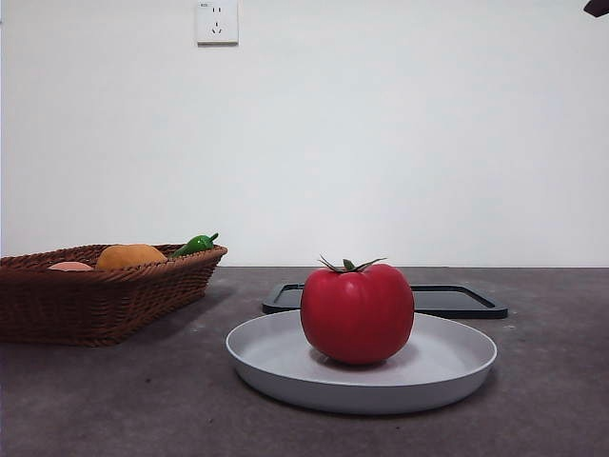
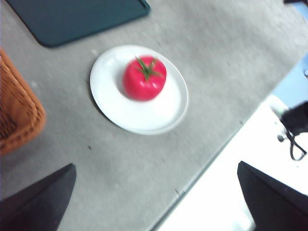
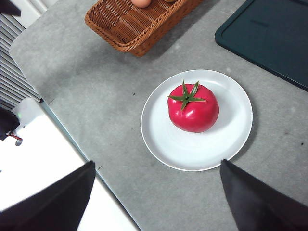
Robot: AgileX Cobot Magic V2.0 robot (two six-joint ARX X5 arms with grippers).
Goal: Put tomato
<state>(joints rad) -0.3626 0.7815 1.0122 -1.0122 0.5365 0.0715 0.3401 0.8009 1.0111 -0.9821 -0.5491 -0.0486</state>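
The glossy red tomato (image 1: pixel 357 312) with its green stem stands upright on a white plate (image 1: pixel 276 357) in the middle of the grey table. In the left wrist view the tomato (image 2: pixel 144 78) rests toward one side of the plate (image 2: pixel 159 113), well below and apart from my left gripper (image 2: pixel 156 202), which is open and holds nothing. My right gripper (image 3: pixel 156 199) is likewise open and high above the tomato (image 3: pixel 193 108) and plate (image 3: pixel 178 144). In the front view only a black arm tip (image 1: pixel 598 8) shows at the top right corner.
A brown wicker basket (image 1: pixel 95 300) at the left holds an orange fruit (image 1: pixel 130 255), a pale pink egg (image 1: pixel 70 267) and a green pepper (image 1: pixel 195 245). A dark flat tray (image 1: pixel 457 300) lies behind the plate. The table's edge (image 3: pixel 72 139) runs near both arms.
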